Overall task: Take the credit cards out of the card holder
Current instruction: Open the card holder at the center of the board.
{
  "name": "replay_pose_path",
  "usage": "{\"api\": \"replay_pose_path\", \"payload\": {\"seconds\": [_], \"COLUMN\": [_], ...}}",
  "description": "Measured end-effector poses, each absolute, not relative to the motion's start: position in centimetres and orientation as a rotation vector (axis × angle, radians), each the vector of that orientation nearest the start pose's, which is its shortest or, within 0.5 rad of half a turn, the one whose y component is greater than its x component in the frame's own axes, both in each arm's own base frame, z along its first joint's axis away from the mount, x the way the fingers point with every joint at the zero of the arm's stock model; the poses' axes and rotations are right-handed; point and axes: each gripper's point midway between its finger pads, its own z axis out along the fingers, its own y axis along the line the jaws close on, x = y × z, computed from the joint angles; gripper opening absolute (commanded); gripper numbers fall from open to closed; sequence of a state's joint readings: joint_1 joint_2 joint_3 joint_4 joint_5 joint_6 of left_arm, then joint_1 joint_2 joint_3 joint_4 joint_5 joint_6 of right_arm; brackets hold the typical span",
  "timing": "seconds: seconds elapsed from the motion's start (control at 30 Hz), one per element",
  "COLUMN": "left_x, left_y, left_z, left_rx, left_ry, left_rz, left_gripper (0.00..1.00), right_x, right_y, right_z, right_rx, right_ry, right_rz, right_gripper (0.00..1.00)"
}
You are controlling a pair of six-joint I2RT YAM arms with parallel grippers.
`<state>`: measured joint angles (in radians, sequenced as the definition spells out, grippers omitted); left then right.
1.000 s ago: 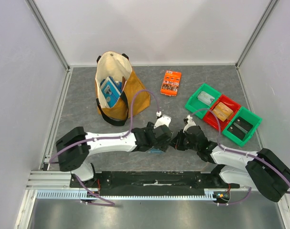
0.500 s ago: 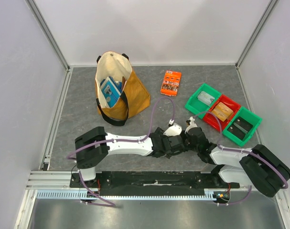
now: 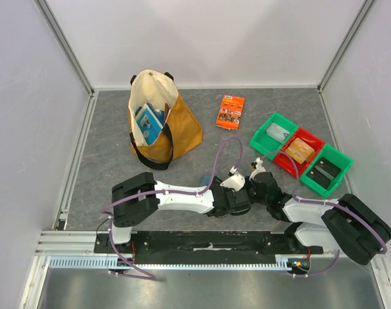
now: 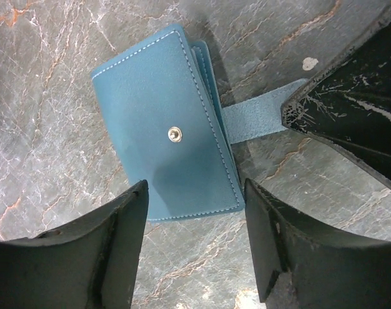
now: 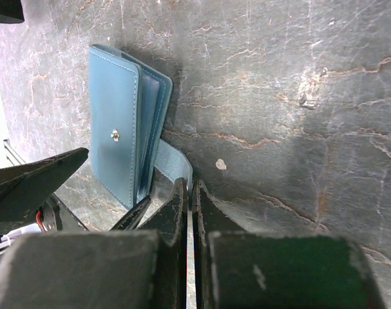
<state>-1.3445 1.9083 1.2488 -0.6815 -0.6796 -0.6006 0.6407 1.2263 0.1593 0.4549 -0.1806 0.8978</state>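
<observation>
The card holder [image 4: 169, 135] lies folded shut on the grey marble table, snap stud up, its tab [image 4: 256, 116] sticking out to one side. My right gripper [image 5: 189, 193] is shut on the end of that tab [image 5: 176, 164], beside the holder [image 5: 114, 135]. My left gripper [image 4: 195, 238] hangs open just above the table at the holder's near short edge, its fingers [image 4: 111, 238] apart and the holder's near end between them. The credit cards are hidden. In the top view both wrists meet near the front middle and cover the holder.
A tan and cream tote bag [image 3: 158, 122] stands at the back left with a blue-and-white box inside. An orange printed packet [image 3: 230, 111] lies at the back middle. Green and red bins [image 3: 298, 153] with small flat items sit at the right.
My left arm has lowered and turned its gripper, bringing its open jaws up to the holder and narrowing them a little. The right gripper stays shut on the tab.
</observation>
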Motion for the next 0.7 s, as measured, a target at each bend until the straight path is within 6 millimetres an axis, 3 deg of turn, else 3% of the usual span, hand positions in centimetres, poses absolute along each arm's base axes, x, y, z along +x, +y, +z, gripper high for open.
{"api": "replay_pose_path", "payload": {"seconds": [0.3, 0.5, 0.57, 0.7], "left_x": [17.4, 18.9, 19.7, 21.8], "left_y": [-32.6, -31.7, -31.0, -28.3], "left_z": [5.0, 7.3, 7.8, 8.4], "left_rx": [0.759, 0.672, 0.631, 0.532], "left_ry": [2.285, 2.284, 2.287, 2.303], "left_rz": [0.231, 0.205, 0.204, 0.234], "left_gripper": [0.36, 0.07, 0.02, 0.02], "right_x": [18.9, 18.8, 18.8, 18.8], "right_y": [22.0, 22.1, 22.1, 21.9], "right_z": [1.6, 1.6, 1.6, 1.8], "right_rx": [0.189, 0.173, 0.163, 0.146], "right_ry": [2.374, 2.382, 2.390, 2.407], "right_rz": [1.014, 1.014, 1.009, 0.979], "right_gripper": [0.00, 0.00, 0.00, 0.00]}}
